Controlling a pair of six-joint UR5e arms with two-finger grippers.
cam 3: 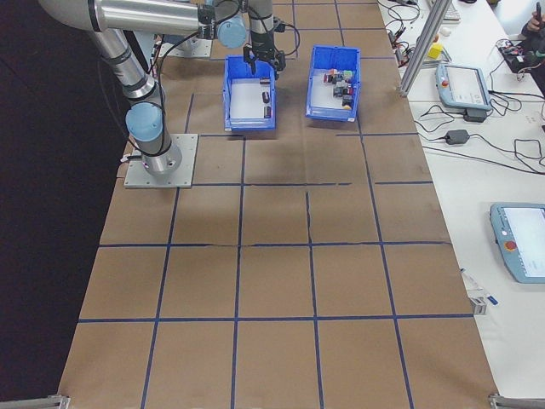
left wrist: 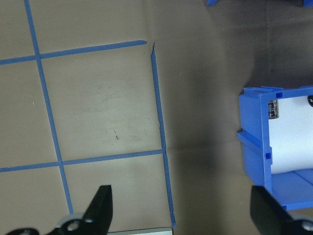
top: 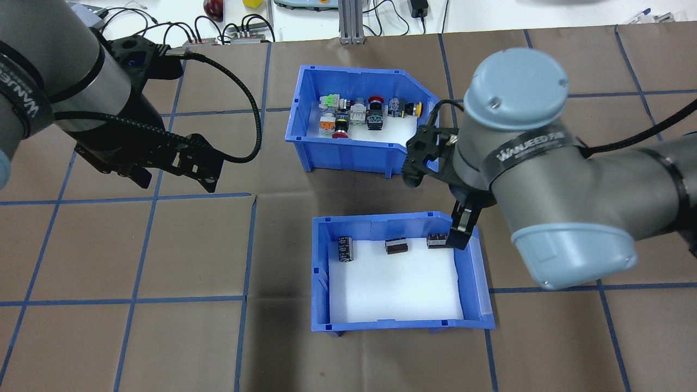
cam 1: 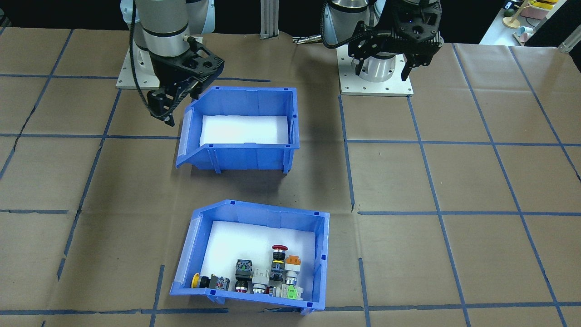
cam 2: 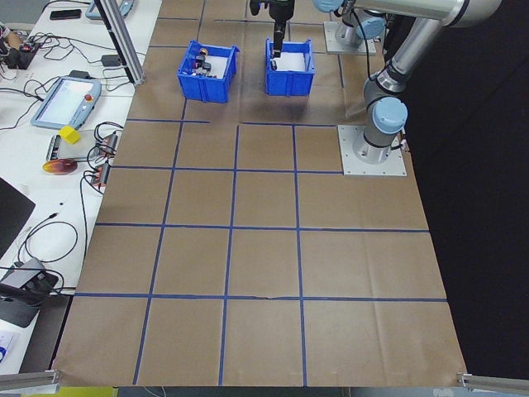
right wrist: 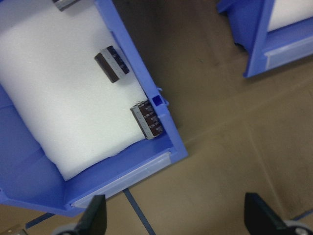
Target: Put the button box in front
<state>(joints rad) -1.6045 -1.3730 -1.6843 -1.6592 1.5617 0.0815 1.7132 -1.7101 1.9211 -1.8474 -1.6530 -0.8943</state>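
In the front-facing view the button box [cam 1: 254, 259] sits at the operators' edge of the table, with its red, orange, yellow and green switches [cam 1: 268, 274] crowded along its near wall, while the second blue bin [cam 1: 240, 129] lies closer to the robot's bases; the right gripper [cam 1: 179, 97] hangs at that bin's sloped corner with nothing between its fingers, and the left gripper [cam 1: 399, 45] is raised over its own base, jaws spread and empty. From overhead, the button box [top: 359, 125] is the far bin and the second bin [top: 397, 272], with three dark cylindrical parts [top: 395, 246] along its far wall, is the near one; the right gripper [top: 463, 223] is poised over that bin's far right corner, and the left gripper [top: 174, 171] hovers well apart above bare paper. The two side views show both bins side by side, well apart from each other, too small to tell more. The left wrist view shows wide black fingers [left wrist: 100, 208] over taped paper; the right wrist view shows wide fingers [right wrist: 95, 215] above the second bin's corner. I judge the box either already placed forward or still untouched, depending on which side counts as front; neither gripper holds it.
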